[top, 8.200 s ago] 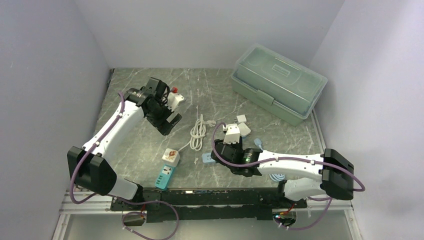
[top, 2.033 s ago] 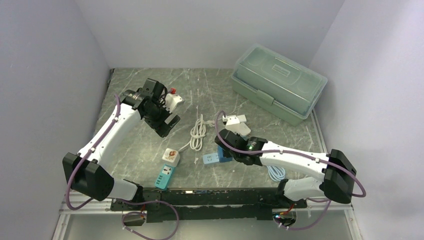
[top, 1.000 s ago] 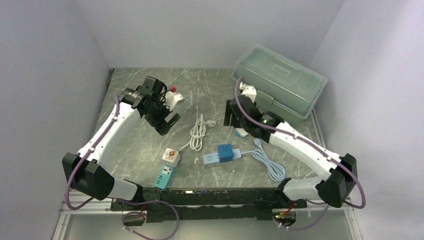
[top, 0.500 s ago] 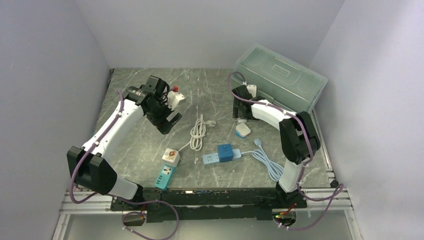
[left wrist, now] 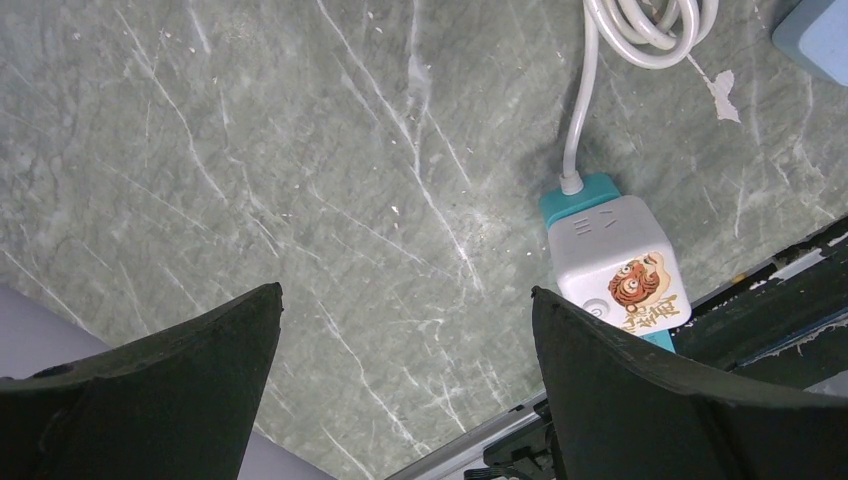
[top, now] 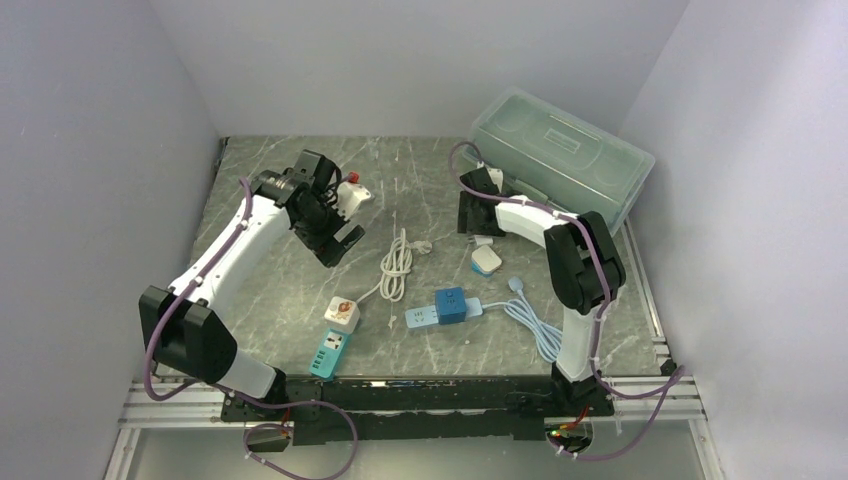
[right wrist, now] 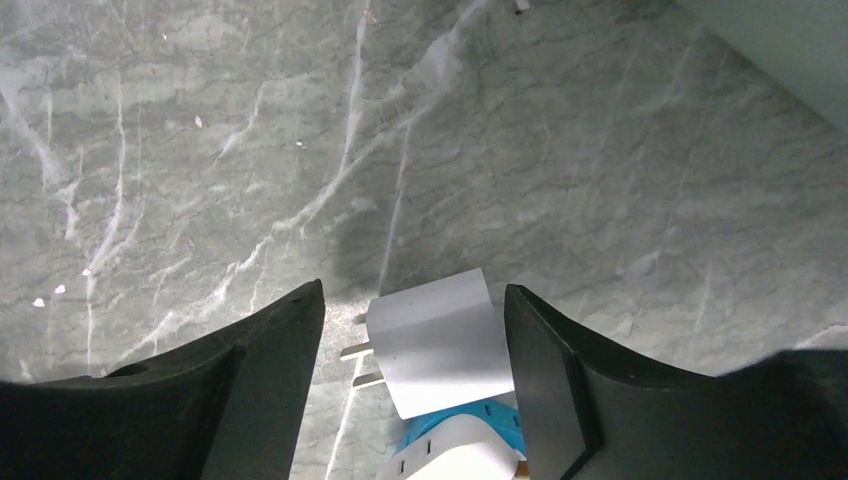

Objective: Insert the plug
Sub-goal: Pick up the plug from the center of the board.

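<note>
Three prongs on white square plug, right hand spread around it, left hand spread

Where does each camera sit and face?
Top: high behind the arms, looking down at the table; both arms, left tool, right tool show.
Left wrist: on left arm, facing down at a stickered socket block; its fingers show.
Right wrist: on right arm, facing down at a white plug; its fingers show.
Top and left wrist share the socket block.

cable coil: cut by top edge | blue-white adapter: cut by bottom edge | toolbox: corner only
</note>
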Controlling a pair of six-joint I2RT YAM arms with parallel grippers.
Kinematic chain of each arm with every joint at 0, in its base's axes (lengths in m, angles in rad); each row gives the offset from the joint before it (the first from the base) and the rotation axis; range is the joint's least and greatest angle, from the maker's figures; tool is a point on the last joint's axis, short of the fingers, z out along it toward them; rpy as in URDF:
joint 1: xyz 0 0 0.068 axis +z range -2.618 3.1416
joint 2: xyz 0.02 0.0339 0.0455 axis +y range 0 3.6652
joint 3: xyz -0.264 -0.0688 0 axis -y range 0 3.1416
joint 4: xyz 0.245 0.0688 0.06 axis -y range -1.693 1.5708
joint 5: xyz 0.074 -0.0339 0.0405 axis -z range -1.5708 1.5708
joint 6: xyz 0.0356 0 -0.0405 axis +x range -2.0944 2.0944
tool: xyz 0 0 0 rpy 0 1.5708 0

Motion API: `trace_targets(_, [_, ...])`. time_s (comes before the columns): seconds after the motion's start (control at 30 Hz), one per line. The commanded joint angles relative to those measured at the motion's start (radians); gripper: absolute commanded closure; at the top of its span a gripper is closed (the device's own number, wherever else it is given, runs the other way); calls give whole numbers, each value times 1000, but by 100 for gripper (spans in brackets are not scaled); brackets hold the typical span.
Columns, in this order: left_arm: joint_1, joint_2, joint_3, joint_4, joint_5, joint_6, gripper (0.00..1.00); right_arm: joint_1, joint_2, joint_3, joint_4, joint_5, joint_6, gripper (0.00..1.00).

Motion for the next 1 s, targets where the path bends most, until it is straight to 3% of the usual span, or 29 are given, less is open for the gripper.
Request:
trace_targets(0.0, [4,0,36,17,-12,25,0,-4,-16,23,11,-28,6,30])
trace_targets(0.07, [4,0,34,21,-15,25,0,-5,-26,7,26,-28,6,36])
trace_targets(0.23, [4,-5,37,21,-15,23,0,-4,-28,20,29,-12,1,67])
trace_targets(0.4, [4,-10,42,16,-4,11,0,-3,-49,83,13,5,-18,79])
trace_targets(0.73, [4,-40,66,62,26,3,0,125,-261,151,2,-26,-17,80])
trace_targets(0.97, [4,-152,6,181,176,54,0,255,-373,113,41,-71,39,79])
